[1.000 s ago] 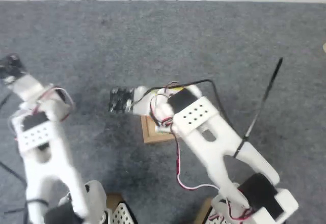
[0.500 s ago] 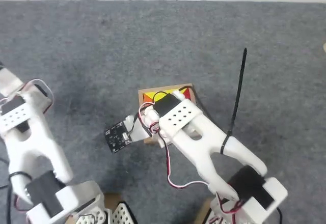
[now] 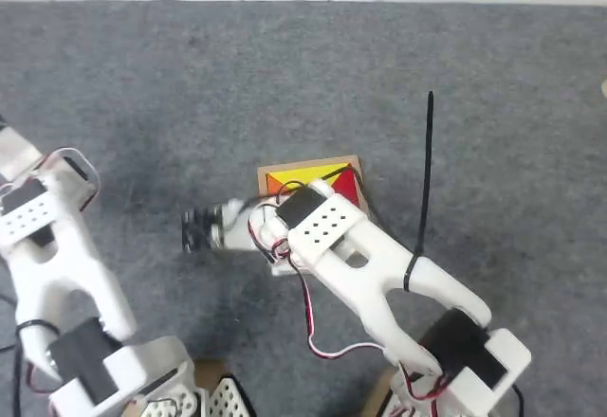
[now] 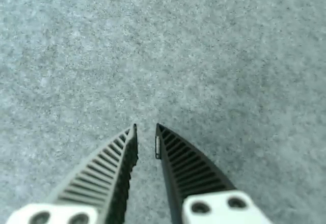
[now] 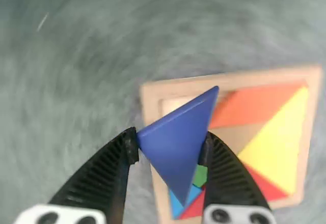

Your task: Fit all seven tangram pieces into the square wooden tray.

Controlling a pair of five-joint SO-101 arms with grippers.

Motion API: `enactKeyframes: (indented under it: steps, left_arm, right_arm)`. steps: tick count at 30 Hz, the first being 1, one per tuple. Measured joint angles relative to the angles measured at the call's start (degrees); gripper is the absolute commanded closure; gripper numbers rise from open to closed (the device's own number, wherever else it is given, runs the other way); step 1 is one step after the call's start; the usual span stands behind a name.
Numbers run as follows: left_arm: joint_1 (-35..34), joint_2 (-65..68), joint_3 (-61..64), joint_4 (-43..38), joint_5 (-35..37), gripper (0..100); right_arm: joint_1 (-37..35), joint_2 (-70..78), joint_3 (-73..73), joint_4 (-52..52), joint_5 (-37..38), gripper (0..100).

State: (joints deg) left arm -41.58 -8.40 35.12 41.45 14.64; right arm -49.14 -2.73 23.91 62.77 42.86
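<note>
Pinched between the ribbed black fingers of the right gripper [image 5: 168,145]: a dark blue flat triangular tangram piece [image 5: 178,130], clamped between its square corner and the middle of the long edge, with one corner pointing out over the square wooden tray [image 5: 148,99]. Hung over the tray's corner region, above a pale bare patch of floor beside the orange parallelogram [image 5: 249,104]; could not tell whether touching the rim. Already lying in the tray: a yellow triangle [image 5: 277,152], a red piece [image 5: 265,188], a small green piece [image 5: 199,175] and a lighter blue piece [image 5: 178,203].

Judged light, stiff and smooth-painted, so apt to pivot or squirt out from a grip on sloping edges. Probably better taken between the square corner and the middle of the long edge, as here, not at a thin corner, then lowered flat.

Left gripper [image 4: 146,132] parted by only a narrow gap, holding nothing, poised over the grey felt-like table cover [image 4: 204,56], well apart from the tray.
</note>
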Motion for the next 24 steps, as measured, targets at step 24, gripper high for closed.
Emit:
enactKeyframes:
  steps: [24]
  left_arm:
    - [0.00, 0.00, 0.00, 0.00, 0.00, 93]
  right_arm:
    - [0.62, 16.26, -10.02, -1.05, -34.81, 82.4]
